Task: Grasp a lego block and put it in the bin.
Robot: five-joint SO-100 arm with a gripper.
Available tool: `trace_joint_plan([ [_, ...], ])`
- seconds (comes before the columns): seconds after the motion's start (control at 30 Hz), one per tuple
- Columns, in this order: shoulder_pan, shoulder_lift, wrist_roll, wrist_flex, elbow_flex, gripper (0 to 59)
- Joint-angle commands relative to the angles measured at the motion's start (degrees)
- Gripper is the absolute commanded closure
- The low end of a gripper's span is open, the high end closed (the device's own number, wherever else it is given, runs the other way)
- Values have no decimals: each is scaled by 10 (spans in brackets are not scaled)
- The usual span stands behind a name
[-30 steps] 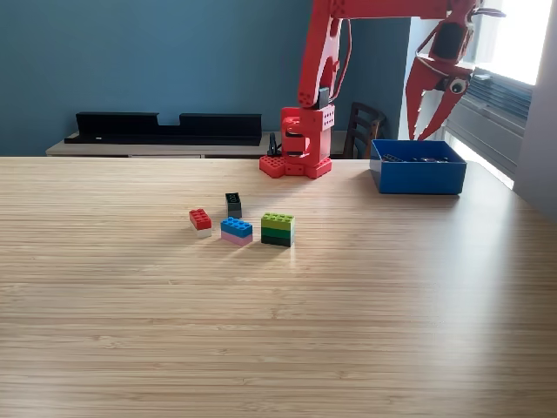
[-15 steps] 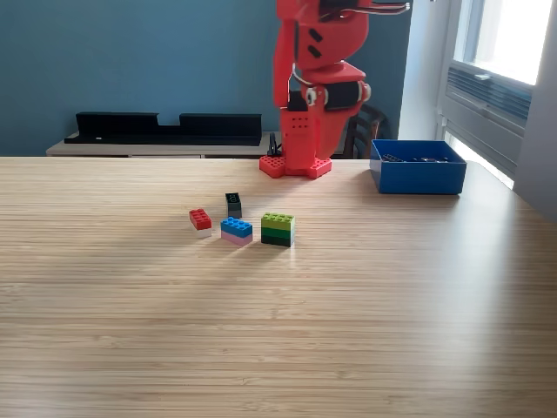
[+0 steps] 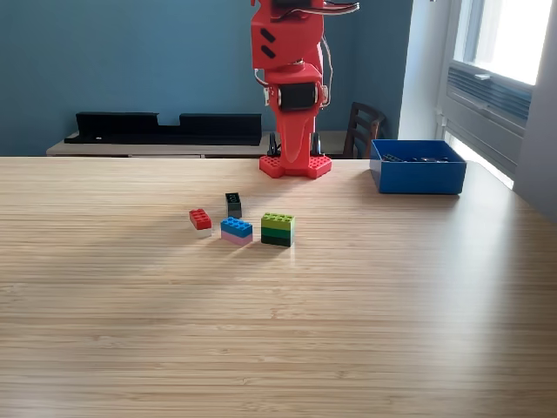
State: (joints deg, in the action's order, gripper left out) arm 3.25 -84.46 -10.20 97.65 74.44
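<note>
four blocks (image 3: pixel 237 227) lie mid-table, ungrasped; the bin (image 3: pixel 418 178) sits far right, seemingly holding some pieces. the arm (image 3: pixel 291 83) stands upright at the far edge; its gripper's state can't be told.

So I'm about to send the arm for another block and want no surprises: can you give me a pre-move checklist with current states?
1. Blocks on table: ok; red block, black block, blue block, green block.
2. Blocks separated enough for grasping: ok, though close together.
3. Bin upright, open-topped: ok.
4. Gripper open: cannot tell.
5. Gripper empty: cannot tell.
6. Table between arm and blocks unobstructed: ok.
</note>
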Motion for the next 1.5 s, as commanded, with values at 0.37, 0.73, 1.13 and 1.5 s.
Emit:
trace_joint_plan([
  [0.37,13,-59,1,-10,-35,585],
  [0.73,61,-58,25,-63,-36,585],
  [1.13,131,-51,98,-240,46,533],
  [1.5,133,-50,193,-279,106,323],
])
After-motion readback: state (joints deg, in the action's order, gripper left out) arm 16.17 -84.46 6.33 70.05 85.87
